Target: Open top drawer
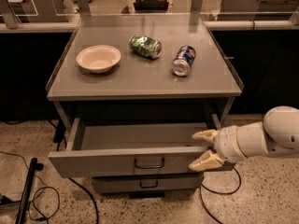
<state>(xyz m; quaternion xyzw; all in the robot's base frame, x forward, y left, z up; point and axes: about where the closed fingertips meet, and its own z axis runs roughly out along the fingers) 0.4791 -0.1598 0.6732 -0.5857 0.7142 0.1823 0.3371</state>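
The top drawer [107,160] of the grey metal cabinet stands pulled out, showing its shallow grey tray [140,136] and a small dark loop handle [149,163] at the centre of its front. My gripper [204,149] comes in from the right on a white arm. Its cream fingers [204,161] are spread apart at the drawer's right front corner, one above the rim and one in front of it. They hold nothing.
A narrower drawer [147,184] sits shut below. On the cabinet top [140,78] lie a cream bowl [98,58], a green can [145,46] and a blue can [183,60], both on their sides. Cables [46,195] and a black pole [25,190] lie on the floor at left.
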